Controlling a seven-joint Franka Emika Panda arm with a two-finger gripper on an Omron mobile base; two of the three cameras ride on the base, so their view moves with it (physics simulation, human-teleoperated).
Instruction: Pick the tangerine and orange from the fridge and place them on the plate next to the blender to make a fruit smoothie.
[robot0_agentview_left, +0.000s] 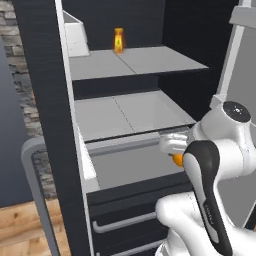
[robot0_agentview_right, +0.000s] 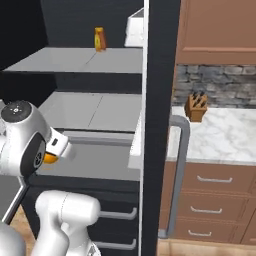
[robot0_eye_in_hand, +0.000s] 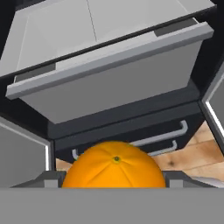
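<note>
The black fridge (robot0_agentview_left: 45, 75) stands open, its lower grey shelf (robot0_agentview_left: 130, 112) bare and a grey drawer (robot0_eye_in_hand: 113, 74) pulled partly out. My gripper (robot0_eye_in_hand: 113, 178) is shut on a round orange fruit (robot0_eye_in_hand: 114, 168) with a small green stem dot; whether it is the orange or the tangerine I cannot tell. The fruit (robot0_agentview_left: 177, 160) is held in front of the drawer, just off its right corner, and peeks out beside my hand (robot0_agentview_right: 49, 158). The plate and the blender are out of view.
A small orange bottle (robot0_agentview_left: 118, 40) stands at the back of the upper shelf. The fridge door with its grey bar handle (robot0_agentview_right: 180, 165) juts out to my right. Past it lie a marble counter (robot0_agentview_right: 225, 135), a knife block (robot0_agentview_right: 196, 107) and brown drawers.
</note>
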